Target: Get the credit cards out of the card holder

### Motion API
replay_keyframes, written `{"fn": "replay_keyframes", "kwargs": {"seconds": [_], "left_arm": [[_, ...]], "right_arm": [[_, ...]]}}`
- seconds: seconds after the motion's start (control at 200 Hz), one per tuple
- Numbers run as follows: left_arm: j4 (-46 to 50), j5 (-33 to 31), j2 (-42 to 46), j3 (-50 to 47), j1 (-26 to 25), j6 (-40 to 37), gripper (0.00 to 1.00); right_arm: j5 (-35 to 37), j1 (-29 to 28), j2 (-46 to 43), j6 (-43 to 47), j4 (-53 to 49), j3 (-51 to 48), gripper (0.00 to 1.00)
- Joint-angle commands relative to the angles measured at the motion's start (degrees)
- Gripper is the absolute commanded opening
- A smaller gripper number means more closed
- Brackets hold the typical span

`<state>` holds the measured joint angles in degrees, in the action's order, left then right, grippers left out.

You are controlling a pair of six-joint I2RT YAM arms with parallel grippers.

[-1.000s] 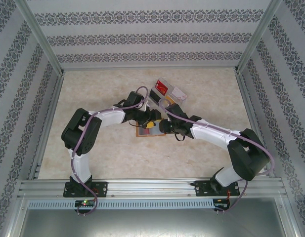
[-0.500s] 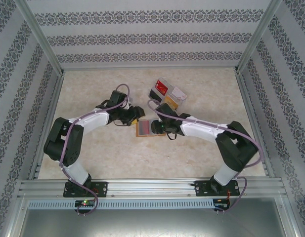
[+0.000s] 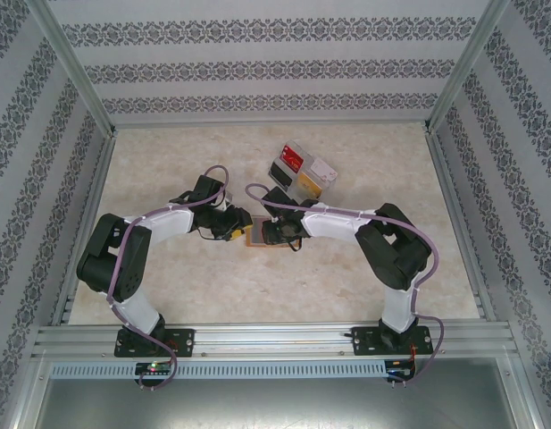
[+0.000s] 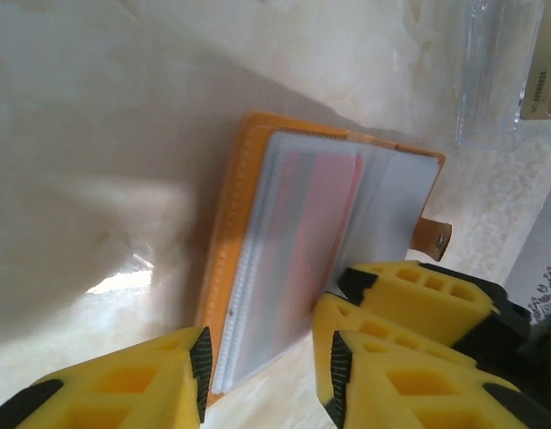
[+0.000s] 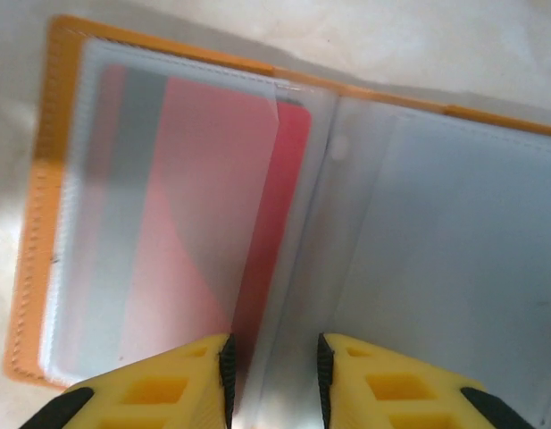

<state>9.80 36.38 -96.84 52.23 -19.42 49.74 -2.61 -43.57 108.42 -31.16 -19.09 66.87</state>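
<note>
card holder is lying open on the table, red card sitting in its sleeve. right gripper is hanging narrowly parted at that card's edge, maybe touching; left gripper is partly open over the holder's side.

The fixed camera hung high behind the two arm bases, looking down and forward across the whole worktop. The left wrist camera peered low past the left claw at the open card holder, side-on and at close range. The right wrist camera sat closer still, facing its pockets almost flat-on over the right claw. All three views shared the card holder.
</note>
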Motion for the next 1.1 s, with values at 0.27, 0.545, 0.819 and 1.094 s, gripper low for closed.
{"fn": "replay_keyframes", "kwargs": {"seconds": [0.27, 0.545, 0.819, 1.094], "left_arm": [[1.61, 3.3, -1.81, 2.48, -1.65, -4.74, 0.38], [1.54, 2.88, -4.24, 3.49, -1.91, -4.82, 0.38], [0.57, 3.52, -6.5, 3.24, -1.9, -4.56, 0.37], [0.39, 3.96, -7.3, 3.11, -2.01, -4.71, 0.36]], "right_arm": [[2.25, -0.17, 3.37, 0.93, -3.83, 1.46, 0.26], [2.35, -0.07, 3.2, 0.83, -3.52, 0.92, 0.26], [1.73, 0.19, 3.03, 0.55, -2.79, 0.42, 0.26], [0.53, 0.52, 2.76, 0.08, -1.74, -0.57, 0.26]]}}
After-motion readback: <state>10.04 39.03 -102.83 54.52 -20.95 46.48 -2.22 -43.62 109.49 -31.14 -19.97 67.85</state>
